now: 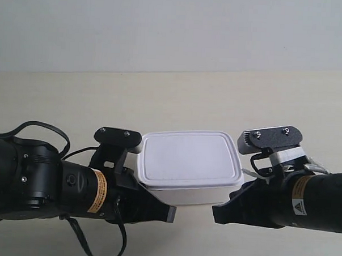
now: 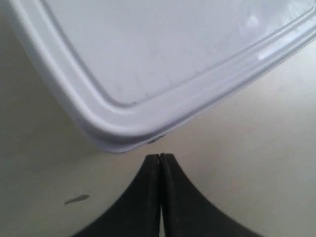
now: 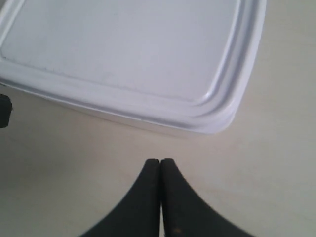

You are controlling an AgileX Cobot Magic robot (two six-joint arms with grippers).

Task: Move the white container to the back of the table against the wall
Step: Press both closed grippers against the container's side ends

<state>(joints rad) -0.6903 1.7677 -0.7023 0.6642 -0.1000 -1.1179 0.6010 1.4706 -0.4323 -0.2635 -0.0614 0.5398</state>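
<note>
As I watch the exterior feed, the small white rectangular plastic container (image 1: 189, 160) with its rimmed snap-on lid sits in the lower centre of the frame on the wide pale cream table (image 1: 76, 95), lid on and level. The plain grey-white wall (image 1: 164, 25) fills the upper part of the frame. A broad band of table lies between it and the container, so the box is well apart from the wall. The arm at the exterior view's left (image 1: 38, 179) lies along the lower left and the arm at the exterior view's right (image 1: 304, 202) along the lower right. Their dark tips point toward each other just in front of the container's near side, with a gap between them.

On the left wrist feed, the left gripper (image 2: 159, 156) has its two black fingers (image 2: 143, 197) pressed together with nothing between them. One rounded corner of the lid is just beyond the tips. I cannot tell whether they touch the box under the lid's overhang. A small dark speck (image 2: 76, 199) marks the table near the fingers.

On the right wrist feed, the right gripper (image 3: 159, 161) is likewise closed flat on itself and holds nothing. The container's side runs across just ahead of its tips, with a strip of table between them.
</note>
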